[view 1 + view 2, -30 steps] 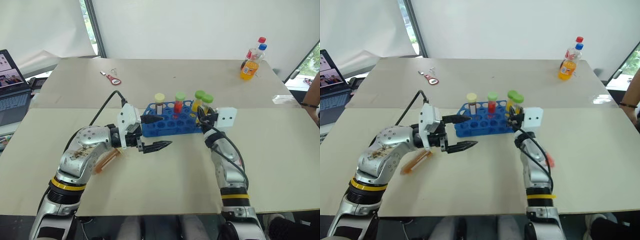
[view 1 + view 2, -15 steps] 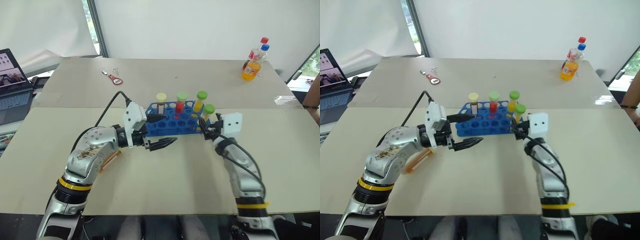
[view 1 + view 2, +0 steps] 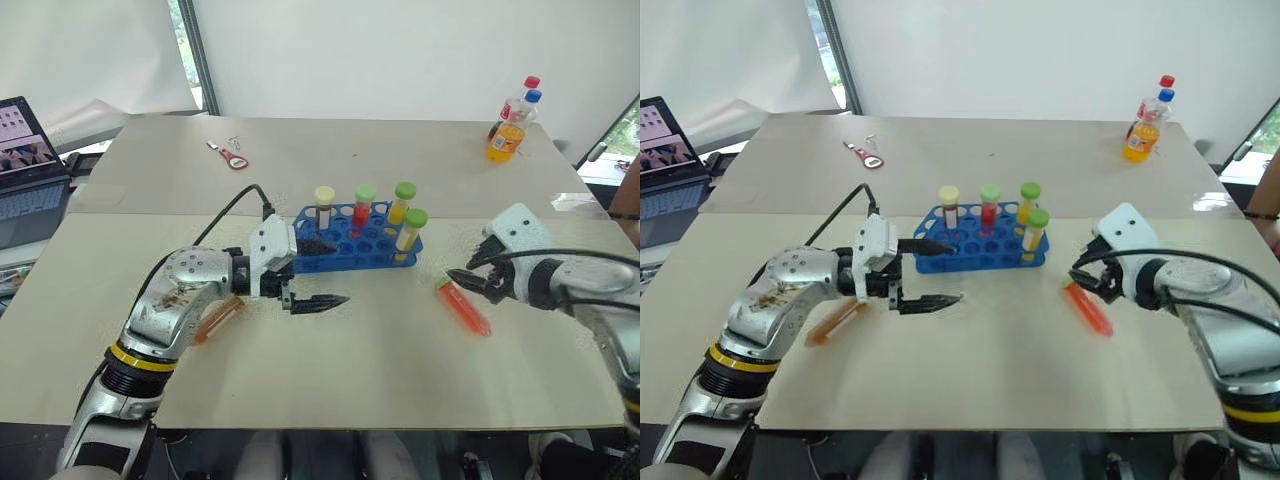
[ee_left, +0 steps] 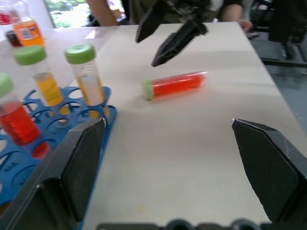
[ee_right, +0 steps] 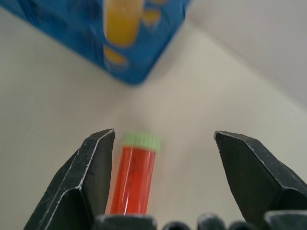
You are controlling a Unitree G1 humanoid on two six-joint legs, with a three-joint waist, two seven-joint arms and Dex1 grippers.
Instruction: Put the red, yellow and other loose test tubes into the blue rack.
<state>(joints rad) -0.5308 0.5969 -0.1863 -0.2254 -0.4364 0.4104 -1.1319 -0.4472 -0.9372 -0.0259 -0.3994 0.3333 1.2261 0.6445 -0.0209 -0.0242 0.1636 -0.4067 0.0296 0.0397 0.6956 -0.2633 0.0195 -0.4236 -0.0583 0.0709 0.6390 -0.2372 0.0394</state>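
The blue rack (image 3: 352, 243) stands mid-table with several capped tubes upright in it, among them a yellow one (image 3: 411, 232) at its right end. A loose red test tube (image 3: 464, 306) with a green cap lies on the table to the right of the rack. My right gripper (image 3: 463, 272) hangs open just over its cap end; in the right wrist view the red tube (image 5: 135, 178) lies between the fingers, close to one of them. My left gripper (image 3: 322, 272) is open and empty at the rack's left front. An amber loose tube (image 3: 216, 320) lies beside my left forearm.
An orange drink bottle and a dark cola bottle stand at the far right corner. A red bottle opener (image 3: 230, 156) lies at the far left, and a laptop (image 3: 24, 160) sits off the table's left edge. A person's arm (image 3: 626, 198) shows at the right edge.
My right gripper opened, left the yellow tube standing in the rack's right end, and swung right and back to hover over the red tube. The left gripper has stayed put.
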